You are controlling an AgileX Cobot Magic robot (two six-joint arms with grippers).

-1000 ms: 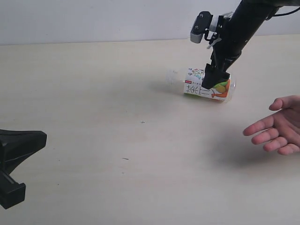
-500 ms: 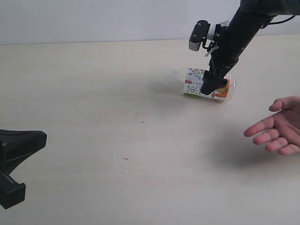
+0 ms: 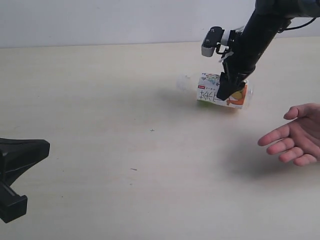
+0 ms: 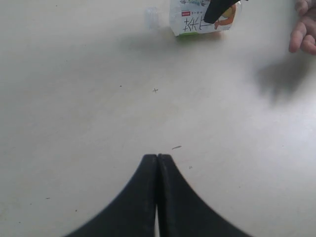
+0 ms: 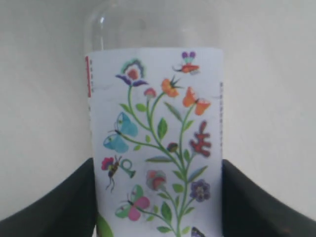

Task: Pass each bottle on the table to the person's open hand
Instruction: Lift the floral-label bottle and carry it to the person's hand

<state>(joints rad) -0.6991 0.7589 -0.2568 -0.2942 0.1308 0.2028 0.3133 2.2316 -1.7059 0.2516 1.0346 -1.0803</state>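
Observation:
One bottle with a patterned white-orange label lies on its side at the far right of the table, its clear neck pointing left. My right gripper comes down from above and is shut on its labelled body. In the right wrist view the flower-print label fills the gap, with a black finger pressed against each side. The bottle still touches the table. The person's open hand waits palm up at the right edge. My left gripper rests shut and empty at the lower left. No other bottles show.
A pale wall bounds the table's far edge. A few tiny dark specks mark the wood-grain surface between the two arms. In the left wrist view the bottle and the hand's fingertips lie far ahead of the shut fingertips.
The right gripper has settled lower around the bottle, and the bottle has shifted very slightly to the right. The hand has moved a little. The left arm has stayed still.

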